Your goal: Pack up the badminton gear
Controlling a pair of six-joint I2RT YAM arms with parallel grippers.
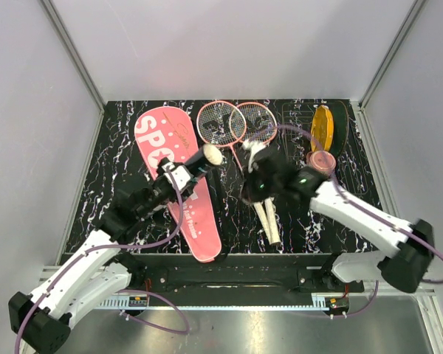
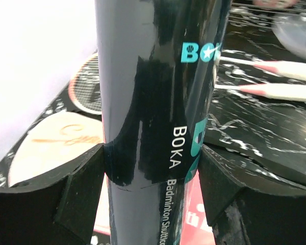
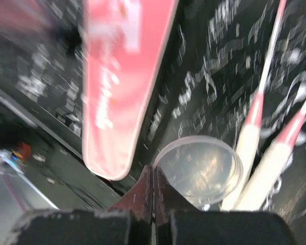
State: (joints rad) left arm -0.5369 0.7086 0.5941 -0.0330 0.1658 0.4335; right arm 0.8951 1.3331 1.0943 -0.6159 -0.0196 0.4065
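Left wrist view: pink cover [image 2: 46, 153] lies beneath the left gripper [image 2: 153, 176], rackets [image 2: 288, 92] beyond it to the right. Its fingers clamp the black tube [image 2: 158, 76] mid-body, probably steadying it for capping. Right gripper [image 3: 153, 176] pinches a clear cap [image 3: 201, 168] by the rim.

Yellow oval disc [image 1: 323, 127] far right on marbled table [image 1: 118, 147], pinkish cup [image 1: 323, 161] beside it

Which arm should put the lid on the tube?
Right, probably. The right gripper pinches the clear lid by its rim, while the left gripper is busy gripping the black tube.
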